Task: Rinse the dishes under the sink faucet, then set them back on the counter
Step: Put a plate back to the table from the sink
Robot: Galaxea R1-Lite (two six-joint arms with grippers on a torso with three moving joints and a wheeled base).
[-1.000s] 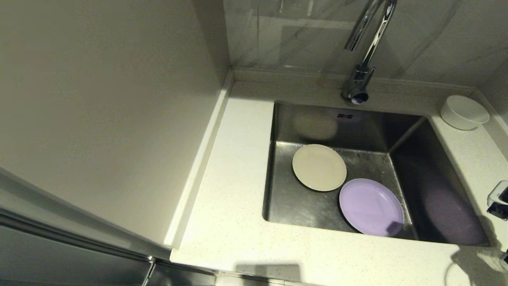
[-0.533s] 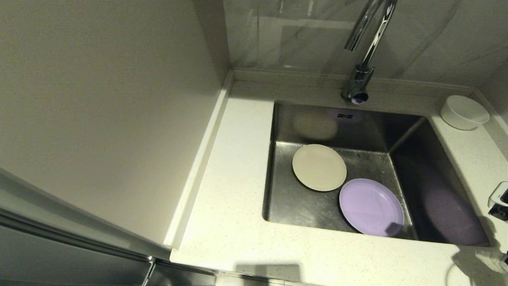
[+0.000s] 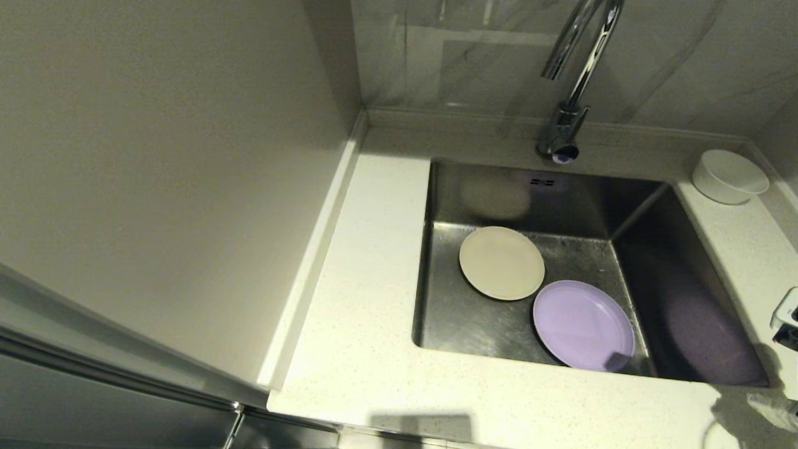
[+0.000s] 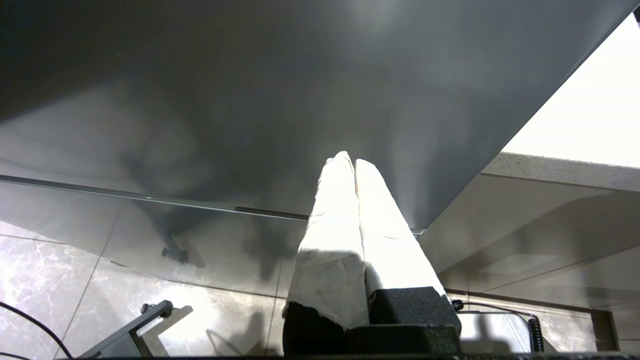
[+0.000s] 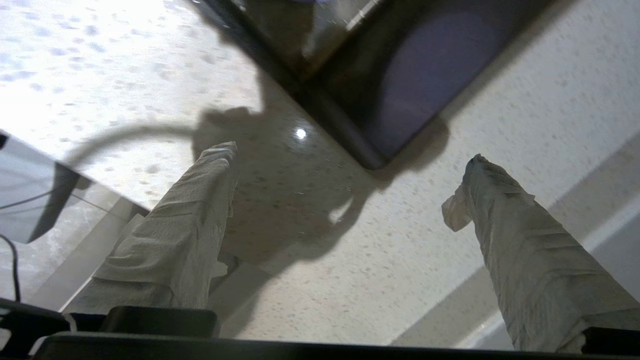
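Plates, cream plate [image 3: 502, 262] and lilac plate [image 3: 583, 325], touching on sink [image 3: 686, 280] floor; right tool [image 5: 345, 175] wide open, empty, over counter [image 3: 368, 324]; left tool [image 4: 349, 162] closed, empty.

A tall, plain beige cabinet side panel [image 3: 162, 181] fills the left of the scene, its smooth face lit softly from above. Along the far side runs a glossy pale marble-look wall [image 3: 679, 62] with faint grey veins, catching dim reflections. A second stretch of the same wall closes the far right corner. Down low on the near left, a grey glossy cabinet front [image 4: 210, 100] hangs above a polished marble-patterned tile floor [image 4: 45, 280], which mirrors bright light and dark shadows. A thin black cable [image 4: 35, 325] trails across the tiles at the near left
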